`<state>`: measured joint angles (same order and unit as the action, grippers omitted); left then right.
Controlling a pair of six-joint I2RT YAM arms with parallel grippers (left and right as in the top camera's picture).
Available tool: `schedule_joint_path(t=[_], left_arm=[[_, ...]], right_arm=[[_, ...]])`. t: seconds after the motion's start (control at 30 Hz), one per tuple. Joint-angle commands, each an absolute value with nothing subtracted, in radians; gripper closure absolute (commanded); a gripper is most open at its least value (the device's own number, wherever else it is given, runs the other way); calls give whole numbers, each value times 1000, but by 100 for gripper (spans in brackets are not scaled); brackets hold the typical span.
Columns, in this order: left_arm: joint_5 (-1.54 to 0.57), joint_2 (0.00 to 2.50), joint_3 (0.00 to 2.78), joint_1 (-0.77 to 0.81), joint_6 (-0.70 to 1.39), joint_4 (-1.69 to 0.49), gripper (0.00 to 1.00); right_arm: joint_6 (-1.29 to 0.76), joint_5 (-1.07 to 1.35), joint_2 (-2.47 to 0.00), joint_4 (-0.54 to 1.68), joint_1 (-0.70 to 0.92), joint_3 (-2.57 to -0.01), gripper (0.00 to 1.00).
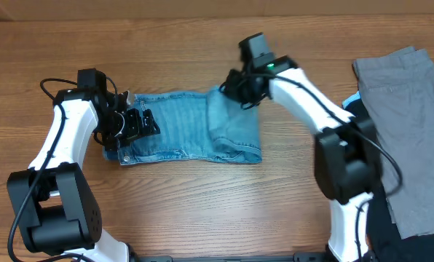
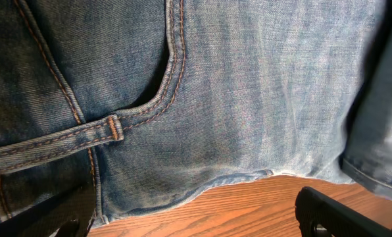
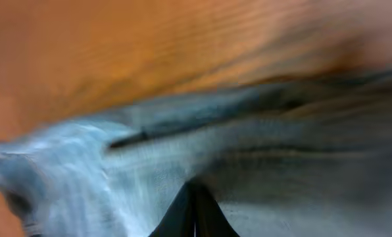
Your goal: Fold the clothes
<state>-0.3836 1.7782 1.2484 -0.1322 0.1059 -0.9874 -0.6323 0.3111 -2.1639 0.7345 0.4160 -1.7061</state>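
The light blue denim jeans lie folded in the middle of the wooden table, the legs doubled over onto the right part. My left gripper hovers open over the waistband end. In the left wrist view its fingers stand wide apart above the denim edge and bare wood, holding nothing. My right gripper is at the far right corner of the fold. The blurred right wrist view shows this gripper shut, its tips in plain view above the denim.
A grey garment lies spread at the table's right edge, with a black garment under and below it. The right arm's base stands between them and the jeans. Bare wood runs along the front.
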Motion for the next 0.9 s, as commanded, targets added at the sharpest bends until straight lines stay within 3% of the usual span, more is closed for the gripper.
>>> schedule_joint_path(t=[0.0,0.1,0.2,0.4,0.47,0.67,0.87], left_arm=[[-378,1778,1244,-134,112,-991,0],[-378,1778,1244,-134,112,-994,0],[-378,1778,1244,-134,112,-996,0],[-377,1778,1244,-134,112,-1005,0],[-377,1778,1244,-134,112,-1005,0],[-378,1778,1240,-134,113,-996,0],[-378,1778,1239,-134,113,-992,0]], right_arm=[[-677,415,-2247,710,473,-1714,95],[-681,402,-2293,691,500,-1714,91],[-678,347,-2296,695,506,-1716,96],[-652,229,-2135,736,493,-1717,96],[-620,226,-2057,762,480,-1717,92],[-595,226,-1937,921,473,-1717,62],[-599,237,-1958,1004,538,-1630,61]])
